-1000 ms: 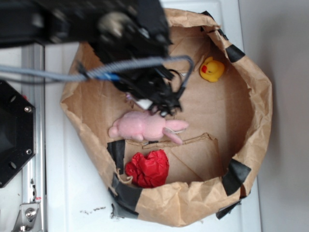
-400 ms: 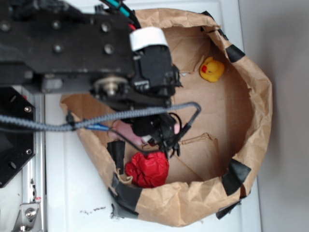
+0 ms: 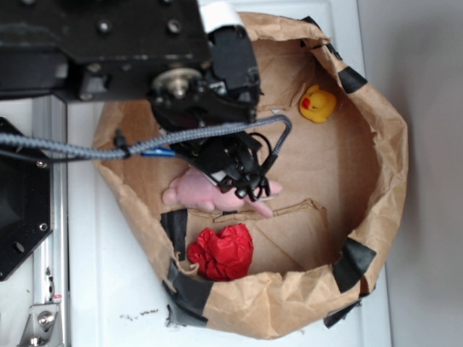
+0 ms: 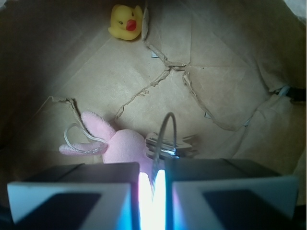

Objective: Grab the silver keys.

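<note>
In the wrist view the silver keys (image 4: 171,145) show just beyond my fingertips, a fanned bunch with a thin wire loop arching above them. The loop's lower end runs down into the narrow slit between my two jaws. My gripper (image 4: 152,175) is shut on that wire. The bunch lies close beside the pink plush bunny (image 4: 122,146). In the exterior view my gripper (image 3: 242,184) hangs over the bunny (image 3: 195,191) inside the brown paper bag (image 3: 391,144), and the keys are mostly hidden by the fingers.
A yellow rubber duck (image 3: 318,103) sits at the far side of the bag, also in the wrist view as the duck (image 4: 126,21). A red crumpled object (image 3: 223,251) lies near the bag wall. Torn cardboard flaps (image 4: 168,72) cover the floor.
The arm swung from near the bunny toward the red object, then came back over the bunny. It fills less of the exterior view than it did near the red object.
</note>
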`<action>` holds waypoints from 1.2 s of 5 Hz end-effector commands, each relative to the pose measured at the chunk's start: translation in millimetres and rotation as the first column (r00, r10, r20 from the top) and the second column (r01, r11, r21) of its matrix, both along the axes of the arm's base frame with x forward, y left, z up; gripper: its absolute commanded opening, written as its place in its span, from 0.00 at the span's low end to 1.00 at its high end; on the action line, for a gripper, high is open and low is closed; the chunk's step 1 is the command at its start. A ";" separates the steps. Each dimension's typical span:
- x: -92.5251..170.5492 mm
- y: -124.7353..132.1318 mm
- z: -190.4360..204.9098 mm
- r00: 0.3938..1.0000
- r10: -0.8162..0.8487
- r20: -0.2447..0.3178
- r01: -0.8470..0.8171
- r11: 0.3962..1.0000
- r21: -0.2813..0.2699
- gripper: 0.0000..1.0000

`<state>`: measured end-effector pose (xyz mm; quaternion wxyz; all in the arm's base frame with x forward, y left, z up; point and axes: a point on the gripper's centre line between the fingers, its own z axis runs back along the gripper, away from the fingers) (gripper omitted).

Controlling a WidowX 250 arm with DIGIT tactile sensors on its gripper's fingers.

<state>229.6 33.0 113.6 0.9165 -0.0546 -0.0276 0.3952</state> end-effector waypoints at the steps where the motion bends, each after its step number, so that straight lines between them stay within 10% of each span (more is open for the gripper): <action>1: -1.5 -6.8 33.5 0.962 -0.164 0.218 0.170 0.985 -0.009 0.00; 4: 10.2 9.5 29.9 0.985 0.165 -0.045 -0.163 0.986 0.047 0.00; 6: 5.1 5.3 36.4 0.991 0.114 0.068 -0.119 0.990 0.073 0.00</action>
